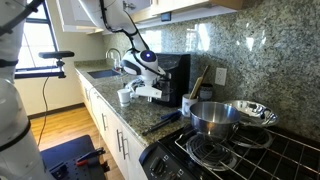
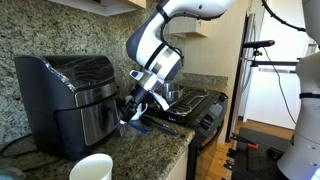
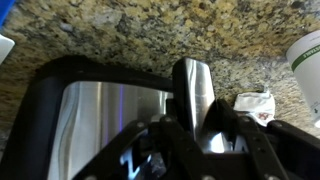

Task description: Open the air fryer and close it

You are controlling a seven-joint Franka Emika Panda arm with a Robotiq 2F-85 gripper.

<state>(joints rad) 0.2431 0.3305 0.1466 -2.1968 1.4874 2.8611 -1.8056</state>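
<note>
Air fryer (image 2: 65, 100) handle (image 3: 193, 90) lies in the pincer (image 2: 133, 108).

The white arm (image 1: 118, 18) comes down from the top of the picture in both exterior views and bends at a dark joint. From there the wrist (image 2: 155, 58) slants downward and sideways. The pincer (image 2: 128, 106) hangs low over the desk (image 2: 150, 150), inward of its front edge, and points down at a slant rather than straight down. In an exterior view it shows as a pale block below the wrist, its tip (image 1: 156, 91) turned away from the desk's front edge. The wrist view shows the dark fingers (image 3: 165, 148) entering from the bottom, spread with a gap between them. Whether their pads press inward cannot be told.
</note>
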